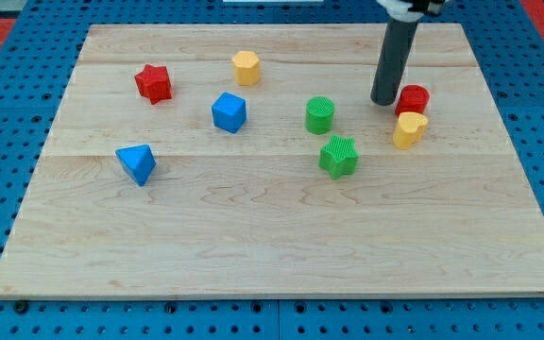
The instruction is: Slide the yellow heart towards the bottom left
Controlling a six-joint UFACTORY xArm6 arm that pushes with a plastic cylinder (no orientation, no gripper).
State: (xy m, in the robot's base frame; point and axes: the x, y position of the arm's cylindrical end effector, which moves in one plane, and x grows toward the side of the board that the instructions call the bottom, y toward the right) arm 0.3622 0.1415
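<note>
The yellow heart [409, 129] lies at the view's right on the wooden board [272, 236]. A red cylinder [413, 99] sits just above it, nearly touching. My tip [383, 101] rests on the board just left of the red cylinder and up-left of the yellow heart, a short gap from the heart.
A green cylinder [319, 114] and a green star [339, 156] lie left of the heart. A blue cube [229, 112], a yellow hexagon [246, 68], a red star [154, 83] and a blue triangular block [137, 163] lie farther left.
</note>
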